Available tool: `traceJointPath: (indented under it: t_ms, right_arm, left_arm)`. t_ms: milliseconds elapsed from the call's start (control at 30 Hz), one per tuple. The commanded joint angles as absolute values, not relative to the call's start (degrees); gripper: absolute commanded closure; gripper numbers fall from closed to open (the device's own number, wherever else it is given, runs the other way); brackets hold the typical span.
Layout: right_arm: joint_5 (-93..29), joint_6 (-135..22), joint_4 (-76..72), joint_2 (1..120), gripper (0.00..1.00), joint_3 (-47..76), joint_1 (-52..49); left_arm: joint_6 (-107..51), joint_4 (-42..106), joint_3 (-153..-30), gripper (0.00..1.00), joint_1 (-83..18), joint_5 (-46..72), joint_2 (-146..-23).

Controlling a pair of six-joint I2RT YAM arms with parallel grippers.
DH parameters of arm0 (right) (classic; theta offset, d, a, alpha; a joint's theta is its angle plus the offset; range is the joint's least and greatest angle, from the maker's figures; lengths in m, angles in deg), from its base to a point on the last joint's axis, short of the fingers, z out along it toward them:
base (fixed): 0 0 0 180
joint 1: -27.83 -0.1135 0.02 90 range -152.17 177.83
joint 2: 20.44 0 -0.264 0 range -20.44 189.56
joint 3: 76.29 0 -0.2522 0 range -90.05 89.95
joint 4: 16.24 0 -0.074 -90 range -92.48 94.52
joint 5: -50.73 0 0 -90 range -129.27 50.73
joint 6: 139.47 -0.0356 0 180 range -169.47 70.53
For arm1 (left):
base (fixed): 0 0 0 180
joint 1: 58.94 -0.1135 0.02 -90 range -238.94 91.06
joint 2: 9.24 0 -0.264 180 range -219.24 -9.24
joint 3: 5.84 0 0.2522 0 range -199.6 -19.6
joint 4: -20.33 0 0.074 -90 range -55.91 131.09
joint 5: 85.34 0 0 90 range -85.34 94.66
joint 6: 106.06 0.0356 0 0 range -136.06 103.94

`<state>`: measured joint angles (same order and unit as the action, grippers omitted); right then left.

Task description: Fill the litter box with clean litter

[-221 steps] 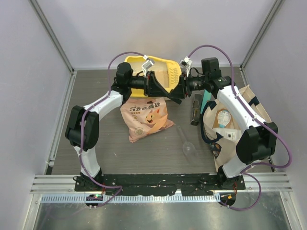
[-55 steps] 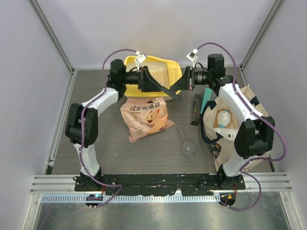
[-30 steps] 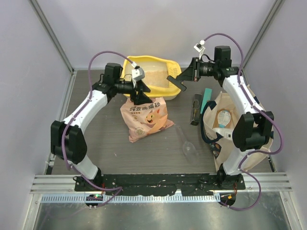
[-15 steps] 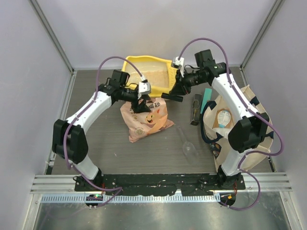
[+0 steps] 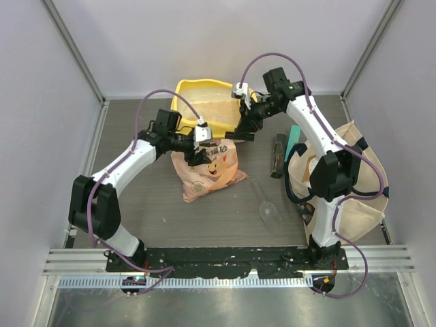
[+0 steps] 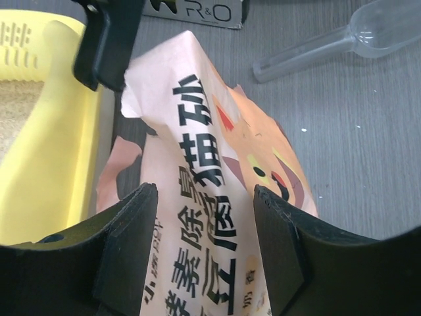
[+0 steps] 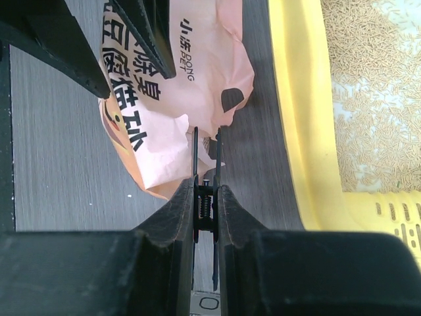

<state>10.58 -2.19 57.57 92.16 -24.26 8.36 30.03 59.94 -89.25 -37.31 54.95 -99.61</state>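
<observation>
Item: litter bag [image 5: 208,170], soft peach-orange plastic with dark Chinese characters and a cartoon face, standing upright on the table [image 5: 150,204]. Its torn upper end sits just beside the litter box [image 5: 182,92]. Contents of box: a thin layer of pale litter granules [image 7: 368,85], with base showing through, so filling is judged partial. Left gripper [image 6: 204,194]: fingers [image 6: 128,250] spread, straddling the bag's upper part, not closed on it. Right gripper [image 7: 205,187]: fingers drawn close together at the bag's corner, with thin dark strips in the slit; whether anything is held cannot be told. Hazards: slack film may slip or tear if only one layer is pinched; lifting with the mouth low would spill granules onto the table; the two grippers work close together and could collide.
</observation>
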Motion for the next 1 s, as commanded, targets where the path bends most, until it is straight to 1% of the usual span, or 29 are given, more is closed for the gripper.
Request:
traceJointPath:
  t_ms: [0,167,500,533,667,933,967]
  right_arm:
    - [10.8,3.7,64.0,93.9,0.99,-30.6,7.4]
    - [10.8,8.3,71.3,95.2,0.98,-31.6,7.0]
    - [10.5,7.1,71.1,93.5,0.99,-27.7,6.6]
    - [10.3,7.1,70.9,93.4,0.99,-27.5,6.5]
    - [10.2,6.3,70.5,93.3,0.99,-26.9,6.5]
    - [10.0,4.6,69.3,93.5,0.98,-26.8,6.5]
    - [10.0,4.5,69.3,93.4,0.99,-26.7,6.5]
  left_arm:
    - [26.8,51.4,-89.1,0.37,-37.4,55.5,-97.4]
    - [24.6,45.5,-87.5,0.37,-37.4,55.1,-97.1]
    - [22.4,35.8,-83.3,0.43,-36.1,61.4,-93.7]
    - [23.4,36.4,-83.5,0.44,-36.1,62.2,-93.9]
    - [28.2,47.7,-88.7,0.47,-35.6,65.4,-97.8]
    - [35.0,56.9,-96.0,0.48,-34.2,68.0,-104.1]
    - [36.3,60.1,-96.7,0.48,-34.2,68.2,-104.6]
